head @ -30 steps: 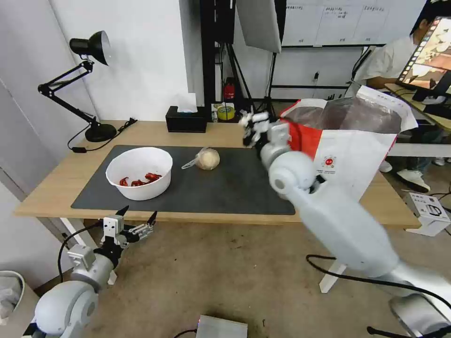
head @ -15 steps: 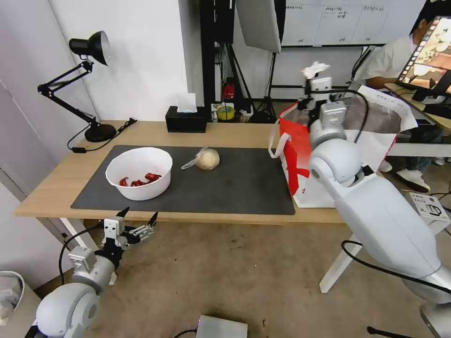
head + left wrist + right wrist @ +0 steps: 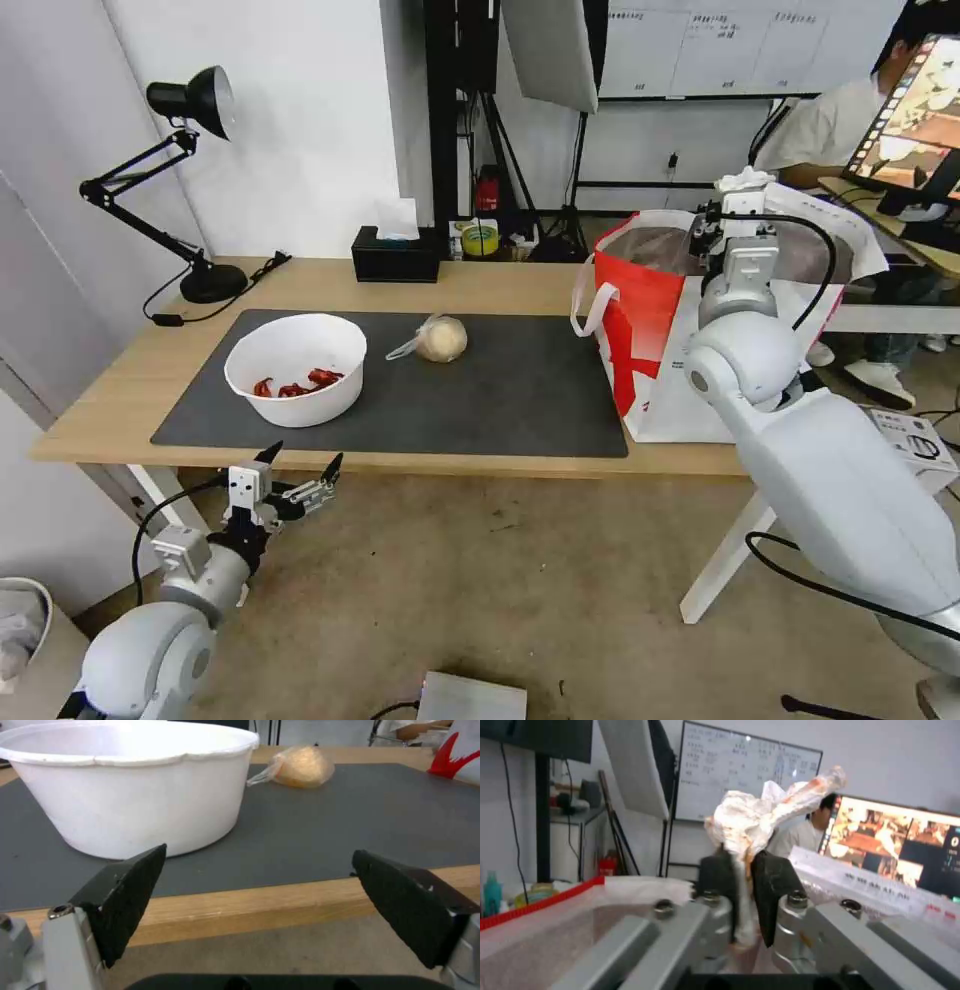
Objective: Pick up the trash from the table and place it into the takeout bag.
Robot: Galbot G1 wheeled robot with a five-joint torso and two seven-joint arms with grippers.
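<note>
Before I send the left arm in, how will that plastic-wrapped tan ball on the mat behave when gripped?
The tan ball looks round and sits free on the mat, so a nudge would probably roll it. Its clear wrap looks smooth, so likely slippery. The twisted wrap tail pointing toward the white bowl looks floppy. The left gripper hangs open just in front of the table edge.

The right claw [image 3: 741, 196], clamped on the tissue [image 3: 744, 180], has swung from the far middle of the surface [image 3: 500, 283] to the right and now hangs over the open bag [image 3: 668, 330], lower than half a second ago. The bag's red side and handle, hidden behind the arm a second ago, are in plain sight. The left claw [image 3: 297, 465] has crept slightly nearer.
</note>
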